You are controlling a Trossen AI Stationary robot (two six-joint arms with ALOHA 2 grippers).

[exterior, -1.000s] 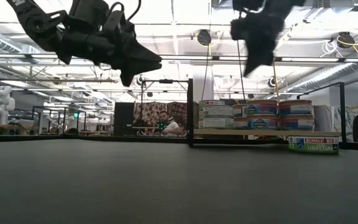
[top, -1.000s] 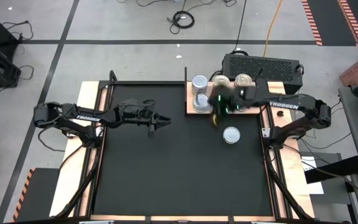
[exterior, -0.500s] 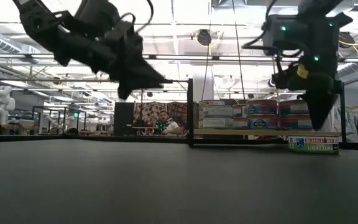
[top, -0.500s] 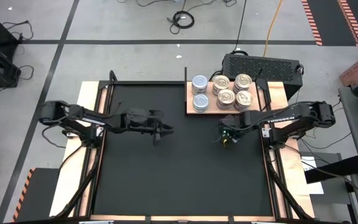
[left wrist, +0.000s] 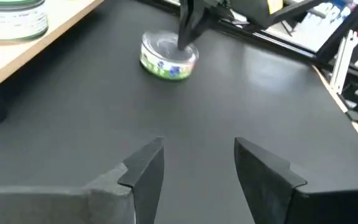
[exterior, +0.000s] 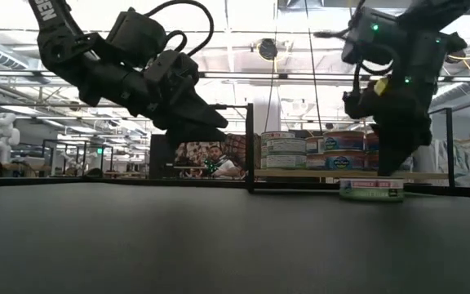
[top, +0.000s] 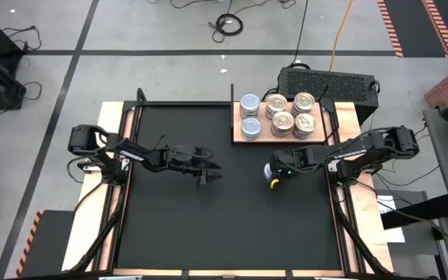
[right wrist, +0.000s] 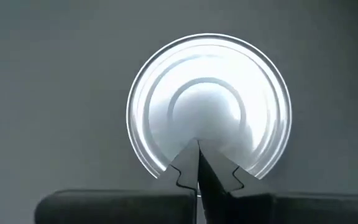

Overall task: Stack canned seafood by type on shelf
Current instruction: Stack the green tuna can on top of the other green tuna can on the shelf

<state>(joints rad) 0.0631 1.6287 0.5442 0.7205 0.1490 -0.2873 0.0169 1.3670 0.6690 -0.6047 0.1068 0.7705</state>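
A lone silver-topped can [right wrist: 208, 106] lies flat on the black mat [top: 232, 225], near the shelf and off its six o'clock edge, at about three o'clock from the mat's centre. The right gripper [right wrist: 197, 167] points straight down at it, its two fingers pressed together with nothing between them, their tips over the near part of the can's lid; whether they touch the lid cannot be told. In the low view the same gripper [exterior: 388, 159] stands just above the green-labelled can [exterior: 371, 189], and the left wrist view shows that can [left wrist: 168, 56] with the dark fingers coming down onto its top. The wooden shelf [top: 253, 138] sits at about one o'clock on the table and carries the other tins: silvery-blue tops [top: 250, 102] at its nine o'clock end, cream pull-tab tops [top: 285, 120] filling the rest. The left gripper [top: 215, 176] hovers over the mat near its centre, pointing toward three o'clock, with its fingers [left wrist: 146, 168] spread apart and empty.
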